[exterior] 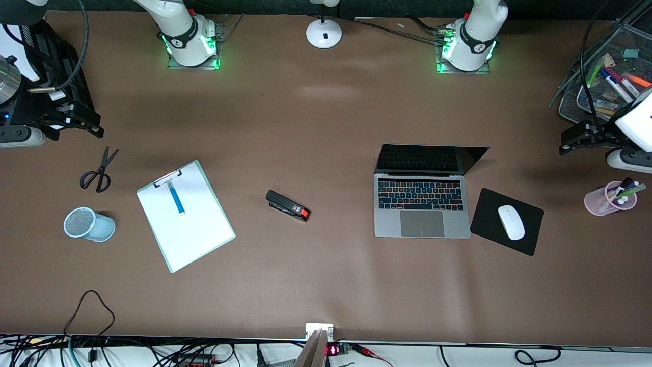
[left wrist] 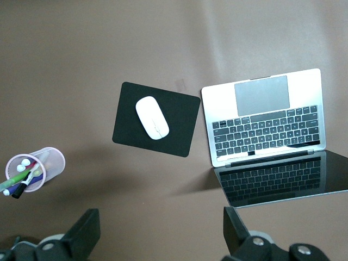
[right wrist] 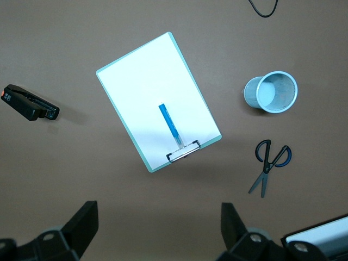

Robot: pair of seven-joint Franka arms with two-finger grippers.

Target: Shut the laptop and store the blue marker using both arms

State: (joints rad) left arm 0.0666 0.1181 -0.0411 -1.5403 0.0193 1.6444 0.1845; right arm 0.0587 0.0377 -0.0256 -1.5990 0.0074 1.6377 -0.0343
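Note:
The laptop (exterior: 422, 206) stands open toward the left arm's end of the table, its dark screen tilted back; it also shows in the left wrist view (left wrist: 263, 122). The blue marker (exterior: 177, 198) lies on a white clipboard (exterior: 191, 229) toward the right arm's end; it also shows in the right wrist view (right wrist: 169, 125). My left gripper (exterior: 569, 140) is open and empty, up in the air at the left arm's end of the table (left wrist: 162, 234). My right gripper (exterior: 89, 122) is open and empty, up in the air over the right arm's end (right wrist: 157, 231).
A black stapler (exterior: 288, 205) lies between clipboard and laptop. A black mouse pad (exterior: 489, 214) with a white mouse (exterior: 511, 222) lies beside the laptop. A pink pen cup (exterior: 608, 199) and wire tray (exterior: 606, 76) stand at the left arm's end of the table. Scissors (exterior: 99, 171) and a pale-blue mesh cup (exterior: 89, 224) lie beside the clipboard.

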